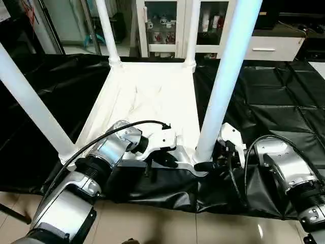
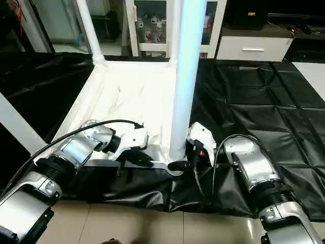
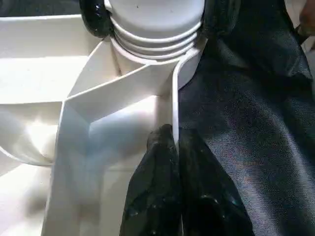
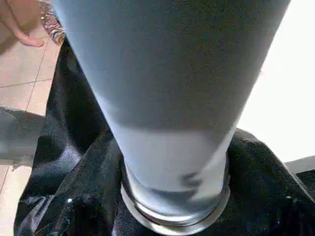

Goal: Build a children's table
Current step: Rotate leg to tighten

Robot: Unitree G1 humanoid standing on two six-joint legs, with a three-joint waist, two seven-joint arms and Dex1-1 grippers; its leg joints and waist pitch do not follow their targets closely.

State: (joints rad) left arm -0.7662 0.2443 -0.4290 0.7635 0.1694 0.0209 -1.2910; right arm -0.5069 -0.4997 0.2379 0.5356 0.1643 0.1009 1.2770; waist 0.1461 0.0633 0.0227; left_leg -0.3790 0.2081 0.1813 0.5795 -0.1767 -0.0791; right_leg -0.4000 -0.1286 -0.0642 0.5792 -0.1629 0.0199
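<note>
an all-white plastic children's table top (image 1: 152, 96) lies upside down on a worktable draped in shiny black sheeting (image 1: 264, 107), ribbed underside up. four long white tapered tube legs stand up out of its round corner sockets: two at the far corners (image 1: 109, 35), one leaning out at the near left corner (image 1: 30, 101), and the near right leg (image 1: 223, 86), closest to the robot.

the left gripper (image 3: 176, 147), two black fingers at the end of a silver forearm, is pinched shut on the thin upright rim of the table top (image 3: 174, 108) just beside the near right socket. judging by that grip, it is there to pin the top down so it cannot slide or turn while the leg is worked.

the right gripper (image 1: 213, 163) sits at the base of the near right leg, its black fingers (image 1: 203, 165) set on either side of the leg where it meets the threaded socket (image 3: 157, 39). whether they actually clamp the leg or only stand around it cannot be told. this low hold probably suits twisting or pressing the leg home.

a person's bare foot (image 4: 17, 24) shows on the tiled floor beyond the table's edge.
</note>
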